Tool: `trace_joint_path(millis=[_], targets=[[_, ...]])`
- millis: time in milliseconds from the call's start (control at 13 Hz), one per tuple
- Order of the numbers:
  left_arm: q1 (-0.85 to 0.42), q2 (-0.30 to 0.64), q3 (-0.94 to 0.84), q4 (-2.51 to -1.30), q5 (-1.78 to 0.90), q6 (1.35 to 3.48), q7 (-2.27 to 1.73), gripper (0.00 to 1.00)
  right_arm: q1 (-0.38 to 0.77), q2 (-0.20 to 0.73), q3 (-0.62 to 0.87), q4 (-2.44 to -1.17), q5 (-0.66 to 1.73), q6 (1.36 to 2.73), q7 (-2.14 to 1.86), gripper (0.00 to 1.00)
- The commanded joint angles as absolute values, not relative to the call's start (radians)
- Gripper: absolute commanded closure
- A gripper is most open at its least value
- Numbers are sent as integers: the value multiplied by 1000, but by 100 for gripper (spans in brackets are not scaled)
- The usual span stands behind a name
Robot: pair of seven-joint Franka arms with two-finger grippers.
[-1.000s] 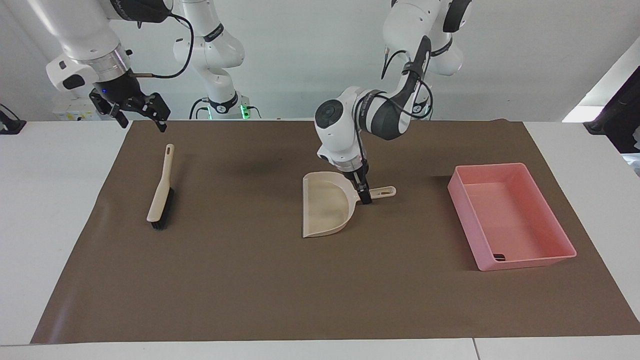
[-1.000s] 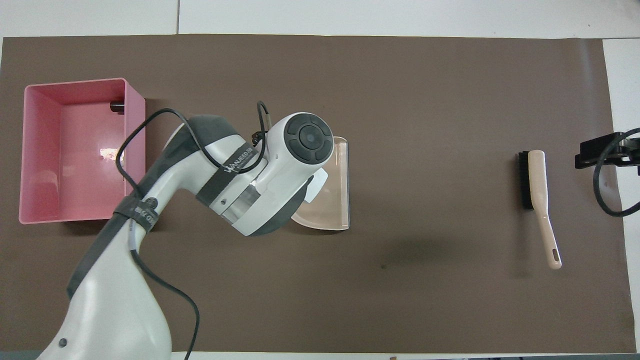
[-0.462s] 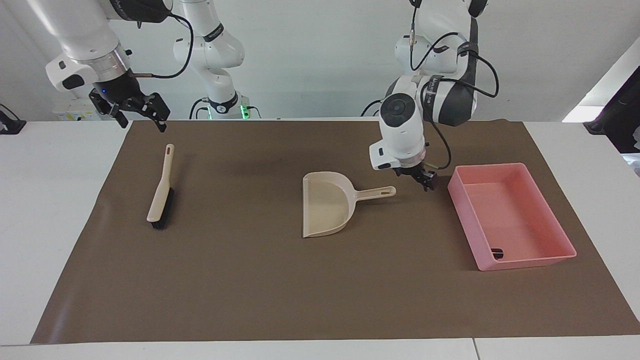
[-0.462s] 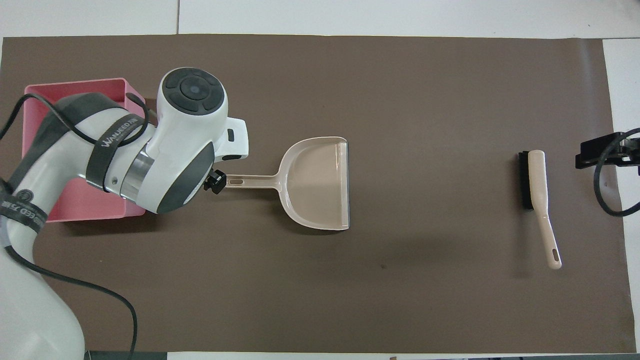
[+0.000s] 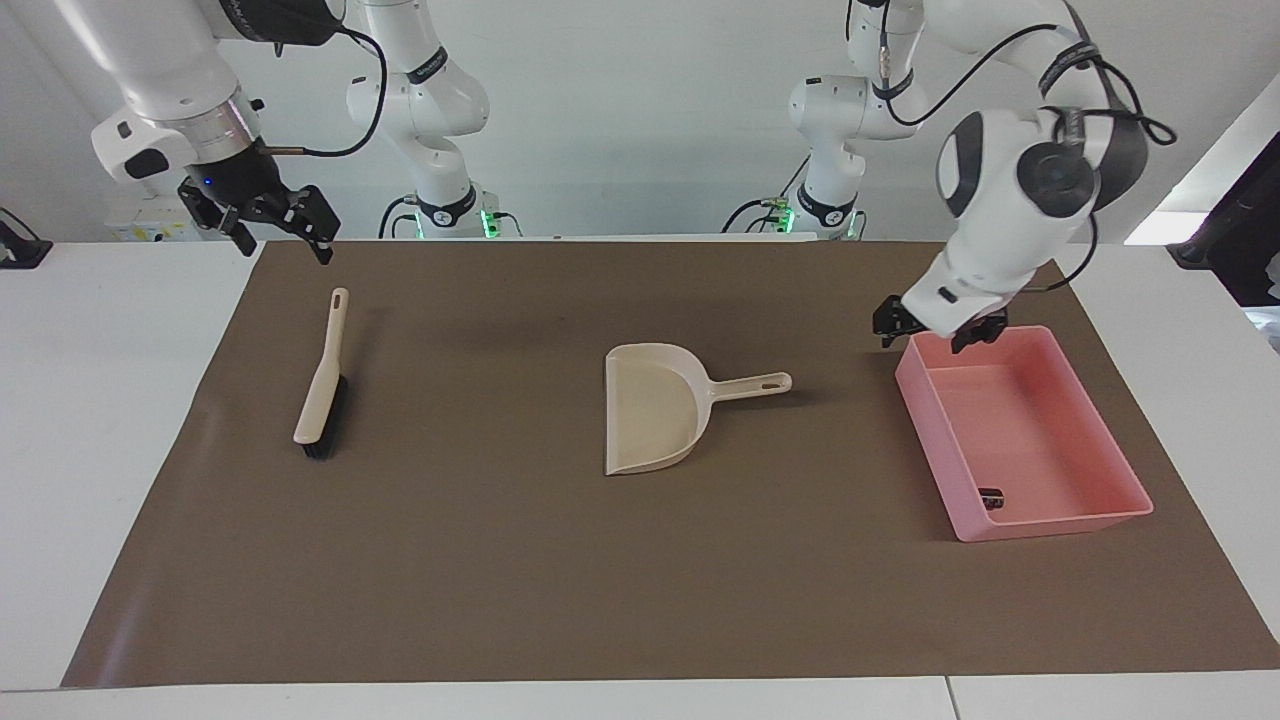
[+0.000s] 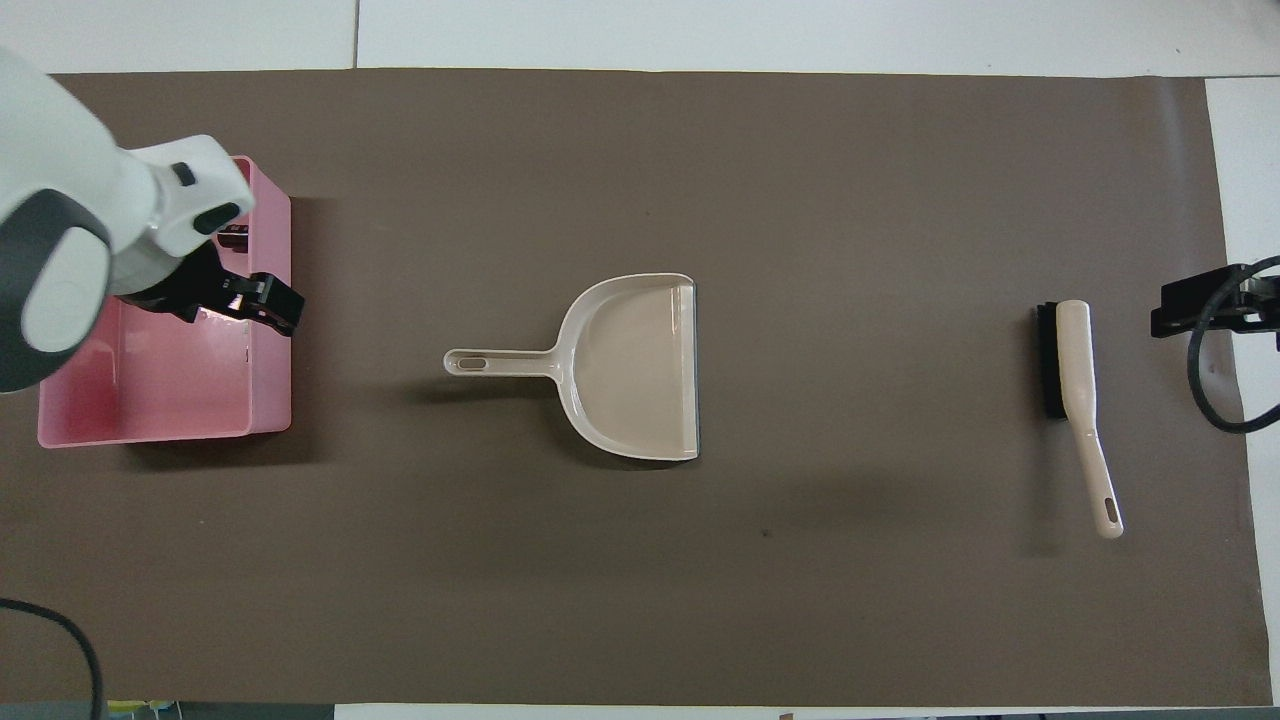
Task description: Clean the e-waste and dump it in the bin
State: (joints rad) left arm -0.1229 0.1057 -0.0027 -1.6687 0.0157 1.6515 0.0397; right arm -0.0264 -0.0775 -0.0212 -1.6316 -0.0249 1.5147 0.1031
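Note:
The pink bin [image 5: 1040, 525] [image 6: 270, 380] stands on the brown mat at the left arm's end of the table. One small dark piece of e-waste [image 5: 991, 497] [image 6: 232, 238] lies inside it, close to the bin's end farthest from the robots. My left gripper [image 5: 932, 330] [image 6: 235, 305] hangs open and empty over the bin's side nearest the dustpan. My right gripper [image 5: 285, 242] [image 6: 1195, 305] waits open and empty above the mat's edge at the right arm's end, near the brush handle.
A beige dustpan [image 5: 655, 405] [image 6: 630, 365] lies flat mid-mat, its handle pointing toward the bin. A beige brush with black bristles [image 5: 322, 390] [image 6: 1070, 365] lies toward the right arm's end. The brown mat [image 5: 500, 560] covers most of the white table.
My left gripper has left the dustpan's handle, risen and swung over to the bin. The dustpan stays put. The dark piece has shifted slightly inside the bin. The right arm is still.

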Motion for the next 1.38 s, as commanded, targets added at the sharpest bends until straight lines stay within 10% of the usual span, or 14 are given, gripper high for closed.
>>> trace_joint_path(millis=[0, 1308], targets=[[-68, 78, -9, -1603, -21, 1632, 23, 0, -41, -91, -14, -1647, -14, 1529, 77, 0], [58, -60, 2, -1595, -48, 1479, 141, 0, -41, -91, -12, -1647, -14, 1531, 77, 0]])
